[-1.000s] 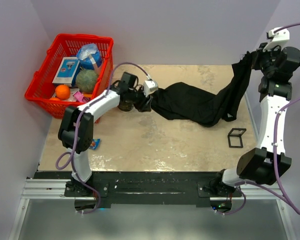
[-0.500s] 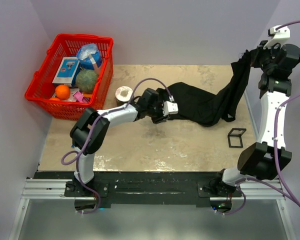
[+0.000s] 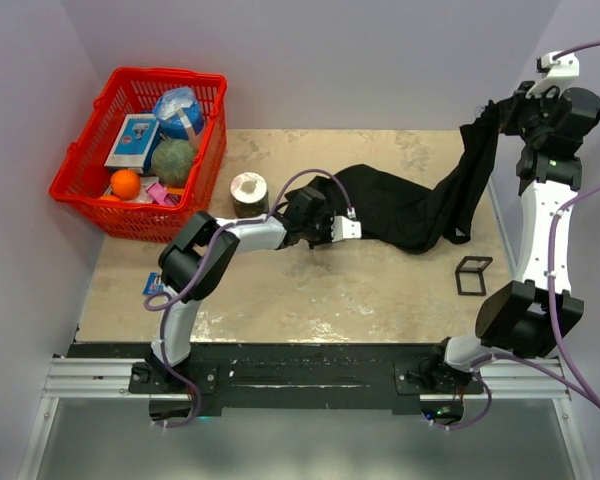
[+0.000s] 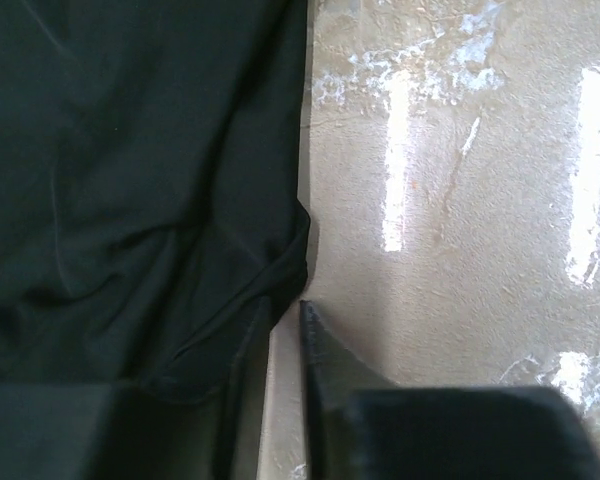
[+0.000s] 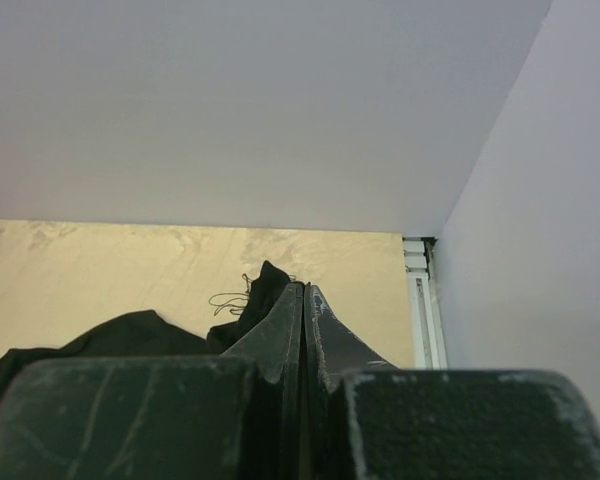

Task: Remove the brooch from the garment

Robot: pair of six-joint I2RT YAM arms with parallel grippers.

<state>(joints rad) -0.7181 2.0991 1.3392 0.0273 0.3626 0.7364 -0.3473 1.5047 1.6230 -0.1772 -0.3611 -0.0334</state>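
Seeing no brooch; garment [image 3: 400, 212] runs left-right: our right gripper [image 5: 302, 292] clamps its far-right end high, our left gripper [image 4: 285, 320], narrowly parted, sits at its left end.

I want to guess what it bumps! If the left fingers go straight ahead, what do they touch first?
Probably the black shirt: its edge lies just past the left fingers. Bare table runs alongside, so they might only graze it.

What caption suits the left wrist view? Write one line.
Left fingers at the black garment hem, on the tabletop.
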